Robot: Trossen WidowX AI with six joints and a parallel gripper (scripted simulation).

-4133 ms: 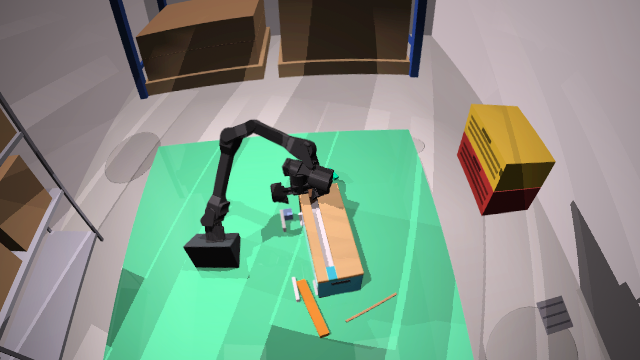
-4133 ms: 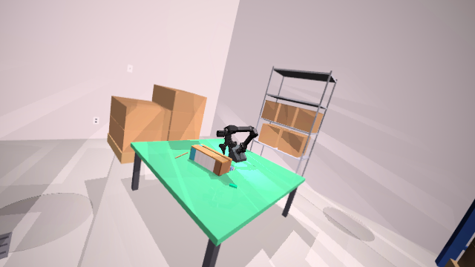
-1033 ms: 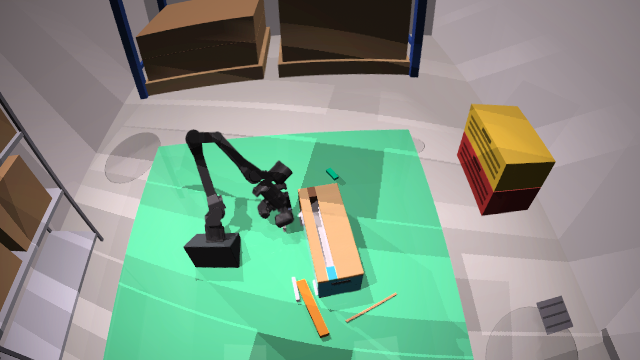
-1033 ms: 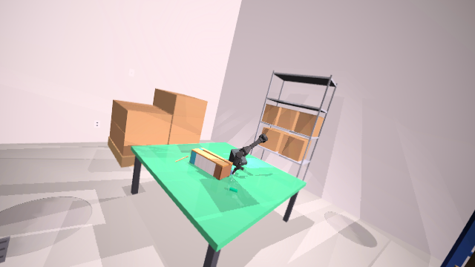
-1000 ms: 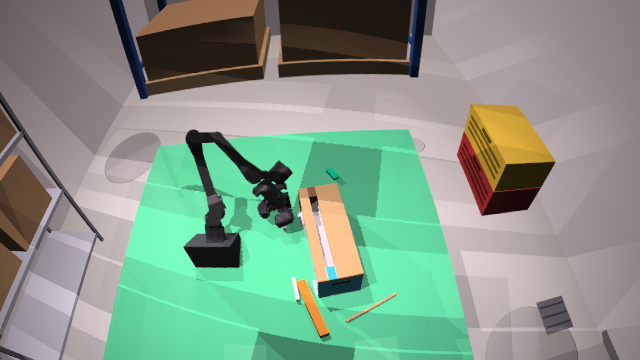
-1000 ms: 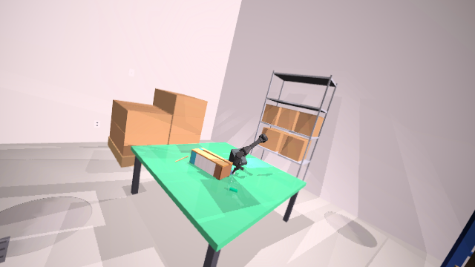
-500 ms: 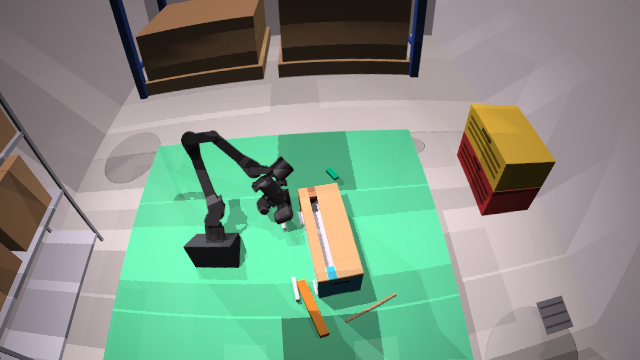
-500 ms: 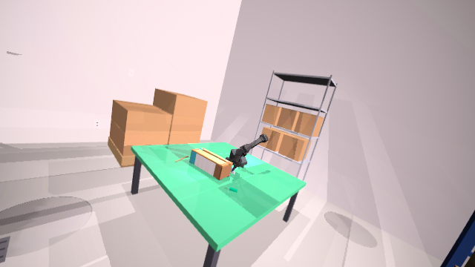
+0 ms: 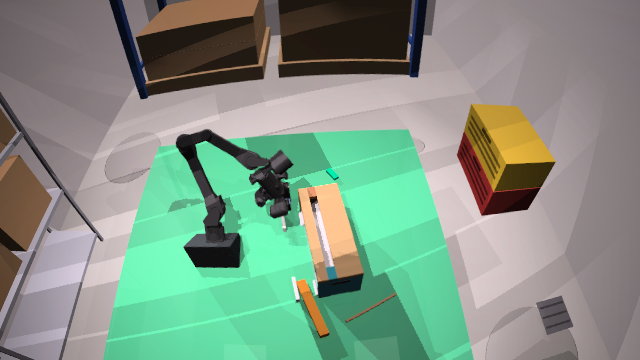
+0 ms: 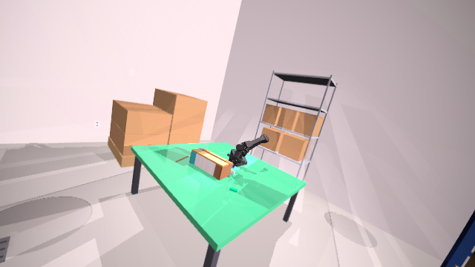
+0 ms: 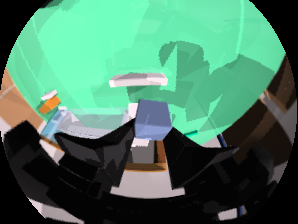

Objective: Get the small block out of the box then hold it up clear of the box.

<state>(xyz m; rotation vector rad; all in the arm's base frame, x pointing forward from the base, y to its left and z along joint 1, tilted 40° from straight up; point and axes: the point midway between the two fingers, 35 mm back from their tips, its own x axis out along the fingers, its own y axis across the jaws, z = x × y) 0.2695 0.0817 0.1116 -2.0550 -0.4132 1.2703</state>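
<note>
One blue block was clamped in the jaws, beside the box and outside it. Mat-green table lay between the box and the table's edges.

Yellow crate on red crate (neat stack); shelving unit holding cartons.

this is looking like a warehouse or storeroom: in the top view, a blue-posted rack is standing above the pincer, brown cartons are filling it, and yellow and red crates are sitting stacked to the pincer's right.
</note>
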